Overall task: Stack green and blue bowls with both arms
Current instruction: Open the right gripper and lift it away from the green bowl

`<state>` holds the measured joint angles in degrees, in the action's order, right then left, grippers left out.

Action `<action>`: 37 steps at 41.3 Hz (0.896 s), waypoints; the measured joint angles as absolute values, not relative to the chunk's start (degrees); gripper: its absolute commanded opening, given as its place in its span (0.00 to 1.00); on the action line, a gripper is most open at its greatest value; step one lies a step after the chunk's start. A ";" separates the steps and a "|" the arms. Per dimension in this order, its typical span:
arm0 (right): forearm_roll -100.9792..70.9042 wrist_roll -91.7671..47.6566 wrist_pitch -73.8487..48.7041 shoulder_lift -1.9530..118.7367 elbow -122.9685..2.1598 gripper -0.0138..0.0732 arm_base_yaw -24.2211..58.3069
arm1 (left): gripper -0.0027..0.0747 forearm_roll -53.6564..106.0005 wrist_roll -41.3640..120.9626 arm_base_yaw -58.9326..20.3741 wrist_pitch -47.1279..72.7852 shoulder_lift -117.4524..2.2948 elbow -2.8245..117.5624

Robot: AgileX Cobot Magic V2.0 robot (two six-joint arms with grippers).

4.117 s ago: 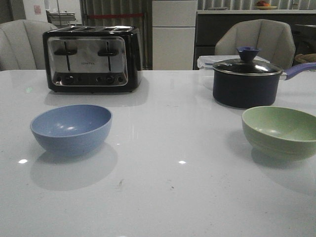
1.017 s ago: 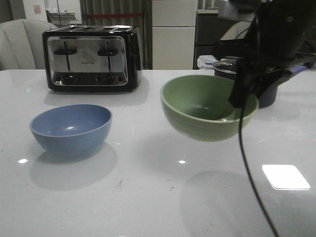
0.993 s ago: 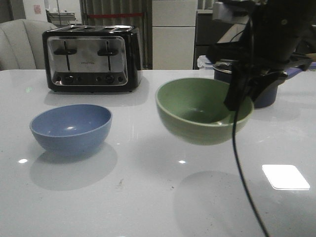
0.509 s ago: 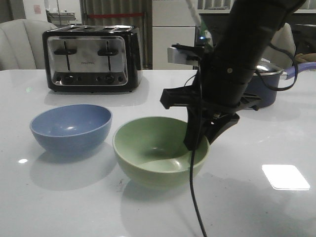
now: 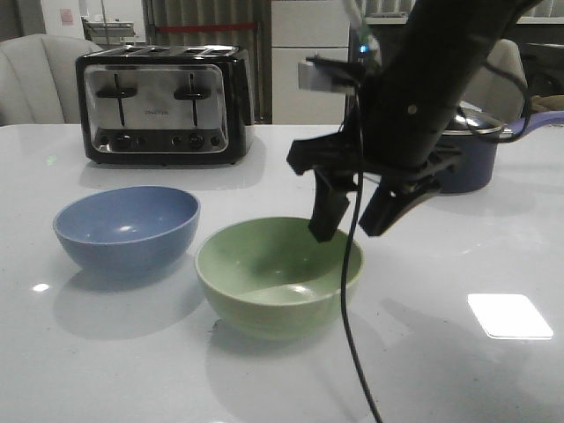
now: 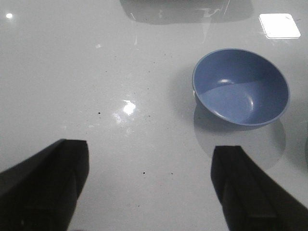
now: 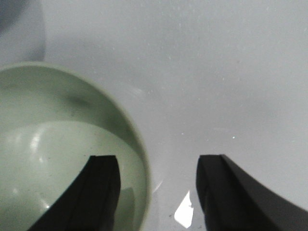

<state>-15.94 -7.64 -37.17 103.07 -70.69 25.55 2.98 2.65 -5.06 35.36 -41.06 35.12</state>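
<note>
The pale green bowl (image 5: 278, 273) rests on the white table at centre front, close to the right of the dusty blue bowl (image 5: 127, 227). My right gripper (image 5: 350, 218) is open just above the green bowl's right rim, holding nothing. In the right wrist view one finger hangs over the green bowl's inside (image 7: 57, 159) and the other over bare table, astride the rim (image 7: 155, 166). My left gripper (image 6: 149, 154) is open and empty over bare table, with the blue bowl (image 6: 240, 87) ahead of it and off to one side. The left arm does not show in the front view.
A black and chrome toaster (image 5: 165, 104) stands at the back left. A dark saucepan (image 5: 467, 154) with a purple handle stands at the back right, partly behind the right arm. A thin black cable (image 5: 348, 308) hangs from that arm past the green bowl.
The right arm carried the green bowl from the right to the table's centre, set it down beside the blue bowl, then opened and lifted slightly off the rim.
</note>
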 measured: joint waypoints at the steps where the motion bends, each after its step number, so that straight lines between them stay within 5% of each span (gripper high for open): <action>1: -15.94 -8.11 -36.87 101.53 -70.21 0.71 25.55 | 0.78 2.98 2.65 -5.06 35.36 -41.06 35.12; 37: -15.69 -17.05 -39.10 42.20 -37.94 0.71 27.80 | 0.78 2.98 2.65 -6.38 35.36 -41.96 35.12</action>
